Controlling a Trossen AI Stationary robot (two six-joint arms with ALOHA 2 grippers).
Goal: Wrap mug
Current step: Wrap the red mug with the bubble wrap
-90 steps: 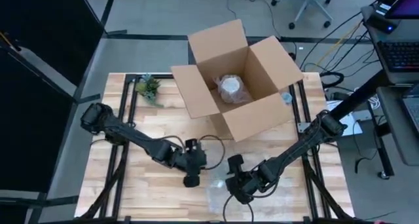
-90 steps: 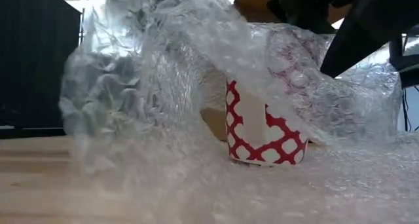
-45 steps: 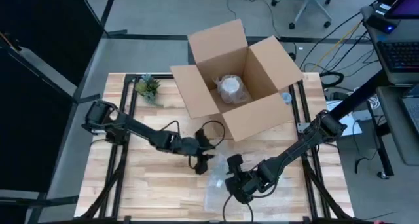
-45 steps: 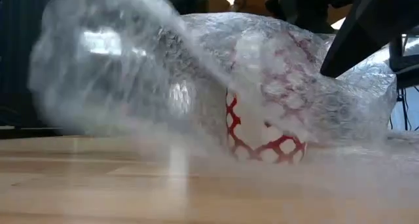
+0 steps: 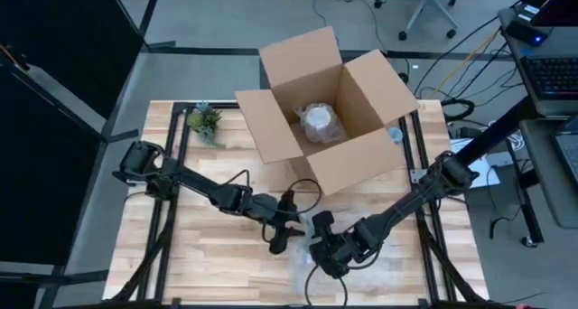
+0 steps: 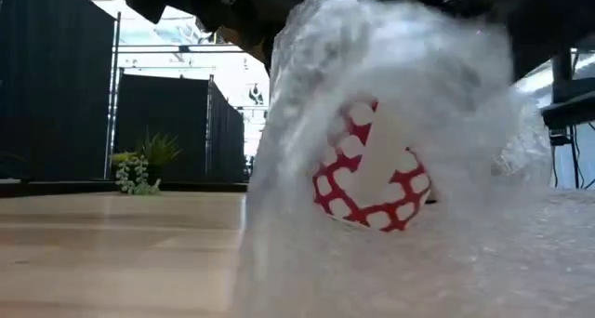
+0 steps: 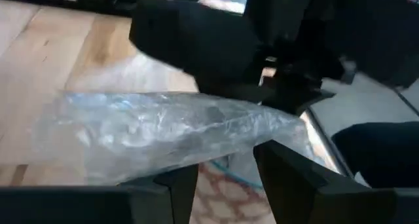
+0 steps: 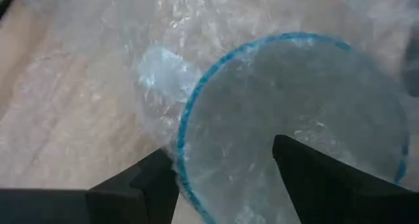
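Left gripper (image 5: 276, 244) open at bubble wrap (image 6: 372, 123), drawing it over red-patterned mug (image 6: 370, 177) for cover; right gripper (image 5: 323, 255) grip indeterminate, steadying mug.

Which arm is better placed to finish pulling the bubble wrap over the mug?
Left, probably. The left gripper is already open at the bubble wrap edge beside the mug, while the right gripper sits at the mug's rim, steadying it.

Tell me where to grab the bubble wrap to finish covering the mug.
Probably take the bubble wrap at its loose skirt on the table, coming in low from the plant's side. The sheet already drapes over the mug there, and both grippers crowd the top.
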